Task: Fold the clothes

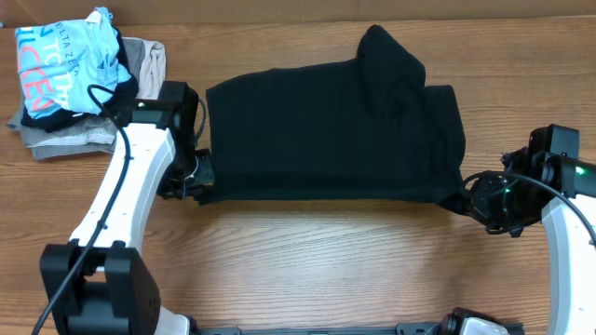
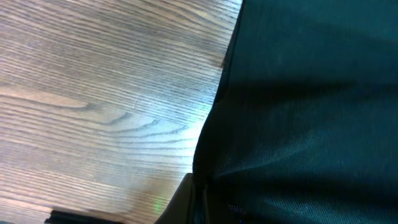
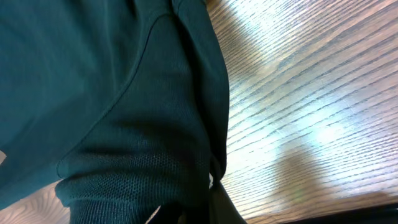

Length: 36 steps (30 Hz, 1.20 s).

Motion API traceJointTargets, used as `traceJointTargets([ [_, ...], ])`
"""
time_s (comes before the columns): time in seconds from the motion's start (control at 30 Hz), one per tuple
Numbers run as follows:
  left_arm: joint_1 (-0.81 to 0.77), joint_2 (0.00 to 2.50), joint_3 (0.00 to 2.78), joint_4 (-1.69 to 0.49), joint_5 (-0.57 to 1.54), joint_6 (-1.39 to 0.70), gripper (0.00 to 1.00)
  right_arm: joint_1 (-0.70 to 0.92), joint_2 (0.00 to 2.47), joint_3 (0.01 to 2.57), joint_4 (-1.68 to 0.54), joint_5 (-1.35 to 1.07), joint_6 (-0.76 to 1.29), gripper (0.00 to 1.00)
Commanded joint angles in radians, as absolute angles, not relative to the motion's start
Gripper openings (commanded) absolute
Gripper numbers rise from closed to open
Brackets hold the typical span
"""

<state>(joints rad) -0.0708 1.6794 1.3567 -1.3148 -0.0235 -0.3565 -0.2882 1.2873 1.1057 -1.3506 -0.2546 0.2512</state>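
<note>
The clothes (image 1: 326, 130), a large plain black garment, lie spread across the middle of the wooden table, with a raised fold bunched at the back right. My left gripper (image 1: 203, 184) sits at the garment's near left corner, shut on the fabric. The left wrist view shows the black cloth (image 2: 311, 112) running into the closed jaws of that gripper (image 2: 202, 208). At the near right corner my right gripper (image 1: 466, 200) is likewise shut on the garment. In the right wrist view the mesh-textured cloth (image 3: 112, 93) is pinched at the gripper (image 3: 211, 205).
A pile of other garments sits at the back left corner: a light blue shirt (image 1: 65, 60) with red and white lettering on top of grey and beige folded ones (image 1: 149, 60). Bare wooden table (image 1: 326, 261) stretches in front of the black garment.
</note>
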Motion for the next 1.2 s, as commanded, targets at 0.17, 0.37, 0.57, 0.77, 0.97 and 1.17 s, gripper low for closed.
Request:
traceJointTargets([
  [0.17, -0.065, 1.640, 1.295, -1.318, -0.082, -0.394, 0.04, -0.297, 1.245, 1.010, -1.305, -0.255, 0.259, 0.04],
  [0.37, -0.065, 1.640, 1.227, -1.258, -0.082, -0.421, 0.04, -0.297, 1.246, 1.009, -1.275, -0.254, 0.258, 0.04],
  [0.57, -0.065, 1.640, 1.220, -1.216, -0.082, -0.427, 0.04, -0.297, 1.246, 1.009, -1.224, -0.255, 0.231, 0.04],
  [0.77, -0.065, 1.640, 1.220, -1.127, -0.087, -0.434, 0.04, -0.267, 1.253, 1.010, -1.085, -0.263, 0.154, 0.04],
  [0.97, -0.065, 1.640, 1.220, -1.048, -0.115, -0.434, 0.04, -0.215, 1.327, 1.010, -0.940, -0.263, 0.156, 0.04],
  [1.17, -0.065, 1.641, 1.220, -0.954, -0.117, -0.434, 0.04, -0.202, 1.440, 1.010, -0.797, -0.263, 0.172, 0.04],
])
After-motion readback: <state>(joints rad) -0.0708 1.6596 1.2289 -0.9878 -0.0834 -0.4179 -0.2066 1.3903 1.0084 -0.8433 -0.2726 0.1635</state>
